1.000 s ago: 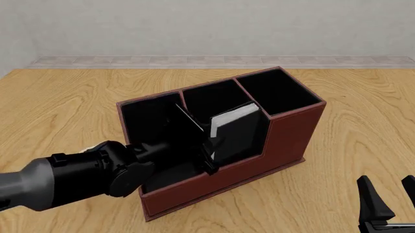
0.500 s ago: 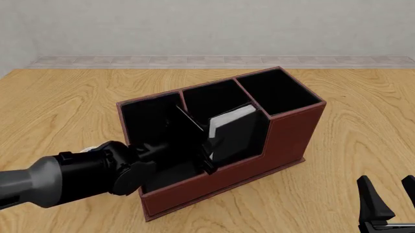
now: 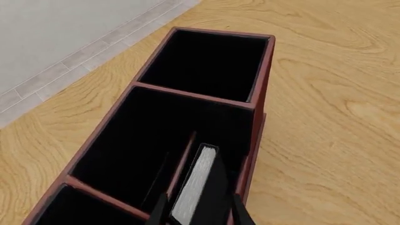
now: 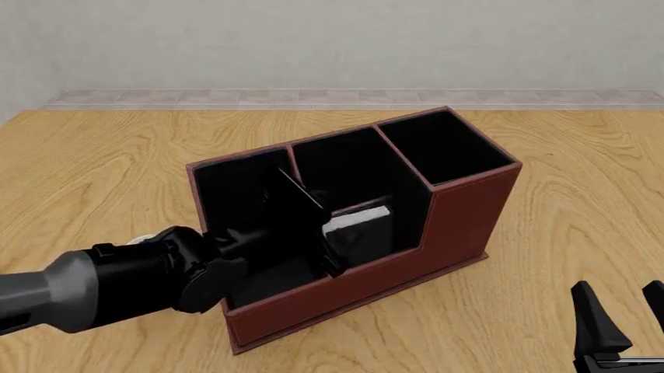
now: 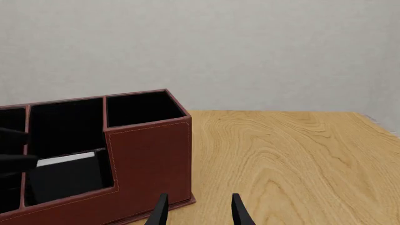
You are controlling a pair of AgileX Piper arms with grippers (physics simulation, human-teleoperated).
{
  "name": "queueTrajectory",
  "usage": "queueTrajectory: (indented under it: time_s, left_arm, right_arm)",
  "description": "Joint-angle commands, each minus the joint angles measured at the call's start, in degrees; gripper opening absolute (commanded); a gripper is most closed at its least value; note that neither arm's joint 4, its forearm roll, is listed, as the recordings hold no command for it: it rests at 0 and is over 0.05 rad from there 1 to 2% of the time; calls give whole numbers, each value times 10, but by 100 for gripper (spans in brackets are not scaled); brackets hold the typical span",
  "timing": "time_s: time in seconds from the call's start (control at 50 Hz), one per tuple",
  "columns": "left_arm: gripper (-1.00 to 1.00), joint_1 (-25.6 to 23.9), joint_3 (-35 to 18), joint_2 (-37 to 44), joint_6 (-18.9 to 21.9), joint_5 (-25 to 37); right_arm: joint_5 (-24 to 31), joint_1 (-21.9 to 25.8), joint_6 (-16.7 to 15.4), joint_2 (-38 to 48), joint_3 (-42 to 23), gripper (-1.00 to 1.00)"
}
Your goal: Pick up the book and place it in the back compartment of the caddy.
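Left gripper (image 3: 200, 213) of mine reaches into the caddy (image 4: 467, 210) from the seven o'clock side of the table, its two dark fingertips standing either side of the book (image 4: 358, 225). In my left wrist view the fingers (image 3: 240, 213) flank the near end of the book (image 3: 196, 185), with the white page edges facing up between them; I cannot tell from these pictures whether the pads actually press on the covers or stand just clear. The left arm (image 4: 114, 284) reaches over the caddy's left compartment.

The book sits upright down in the small cell behind the low front wall, near the middle of the caddy, with only its white top edge and part of its black cover showing above the reddish rim. A thin divider (image 4: 301, 194) rises just beside it at its nine o'clock. My right wrist view shows the same book (image 5: 65, 171) low in that cell behind the stepped wall of the caddy (image 5: 150, 159).

My right gripper (image 4: 620, 326) rests at about five o'clock on the wooden table (image 4: 560, 272), well apart from the caddy, jaws parted and holding nothing.
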Motion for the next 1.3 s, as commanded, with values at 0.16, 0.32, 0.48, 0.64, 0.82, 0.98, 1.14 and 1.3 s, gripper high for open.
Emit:
queueTrajectory:
  time_s: [0.16,0.32,0.48,0.64,0.82,0.98,1.14,1.3]
  left_arm:
    - [100,1,5,-9,2,0]
    - [100,1,10,-15,5,0]
    - [100,-3,16,-28,5,5]
    - [100,-2,30,-46,9,4]
    - [100,3,60,-90,9,4]
    - [100,9,81,-122,9,9]
    - [100,15,104,-166,0,17]
    - [100,27,120,-213,0,37]
  right_arm:
    - [0,0,0,0,0,100]
    - [0,0,0,0,0,100]
    - [0,0,0,0,0,100]
    - [0,0,0,0,0,100]
    - [0,0,0,0,0,100]
    - [0,0,0,0,0,100]
    - [0,0,0,0,0,100]
    - [0,0,0,0,0,100]
